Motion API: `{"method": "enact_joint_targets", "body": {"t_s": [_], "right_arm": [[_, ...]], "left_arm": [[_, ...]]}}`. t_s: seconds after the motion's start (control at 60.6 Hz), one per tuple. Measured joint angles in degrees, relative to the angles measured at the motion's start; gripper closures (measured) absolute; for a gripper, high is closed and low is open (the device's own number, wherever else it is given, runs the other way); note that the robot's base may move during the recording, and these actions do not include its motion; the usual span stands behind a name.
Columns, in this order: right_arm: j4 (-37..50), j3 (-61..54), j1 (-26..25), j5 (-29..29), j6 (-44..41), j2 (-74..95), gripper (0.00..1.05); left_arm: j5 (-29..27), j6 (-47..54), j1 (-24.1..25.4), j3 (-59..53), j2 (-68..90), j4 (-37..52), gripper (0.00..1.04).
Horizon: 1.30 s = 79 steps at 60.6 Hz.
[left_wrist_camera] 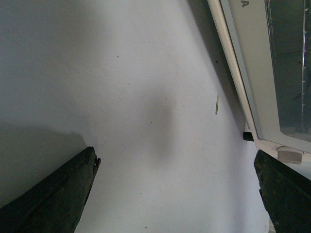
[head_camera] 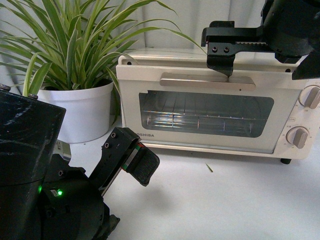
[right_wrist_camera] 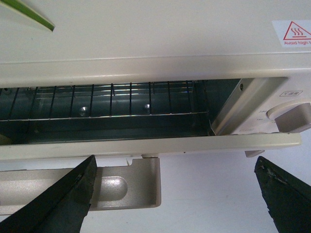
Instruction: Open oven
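Note:
The cream-white oven (head_camera: 210, 120) stands at the back of the table, with two knobs (head_camera: 311, 96) on its right. Its glass door is ajar at the top; the right wrist view shows the wire rack (right_wrist_camera: 112, 102) through the gap. My right gripper (head_camera: 225, 65) is open and hangs over the right end of the bar handle (head_camera: 207, 81). In the right wrist view the handle's end (right_wrist_camera: 121, 189) lies between the fingers (right_wrist_camera: 58, 204). My left gripper (head_camera: 132, 160) is open and empty, low at the oven's front left corner. Its view shows the oven's lower front (left_wrist_camera: 252, 63).
A leafy plant (head_camera: 75, 55) in a white pot (head_camera: 82, 112) stands left of the oven. A small leaf scrap (head_camera: 209, 167) lies on the white table (head_camera: 225, 200) in front of the oven. A black foot (left_wrist_camera: 248, 136) shows under the oven.

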Motion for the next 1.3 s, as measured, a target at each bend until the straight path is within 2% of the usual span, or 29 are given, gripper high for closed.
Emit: {"method": "enact_joint_targets", "body": {"t_s": [0.38,0.661,0.892,1.106,1.305], "right_arm": [[4.9,-7.2,0.4,-4.0,-2.1,-3.9,0.09],[9.7,-14.2,1.6,-13.0,-2.8,-6.7,0.09],[15.0,-23.4,1.6,-17.6,-3.5,-12.8,0.09],[18.0,-32.4,0.4,-23.3,-3.5,-24.4,0.09],[18.0,-40.8,-2.7,-28.3,-3.2,-35.6,0.09]], "left_arm": [[-0.2,0.0,0.0,0.0,0.0,-0.2,0.07],[-0.5,0.0,0.1,0.0,0.0,-0.6,0.07],[-0.5,0.0,0.3,0.0,0.0,-0.9,0.07],[-0.5,0.1,0.5,0.0,-0.1,-1.2,0.07],[-1.3,1.0,0.5,-0.1,-0.3,-1.8,0.07]]}}
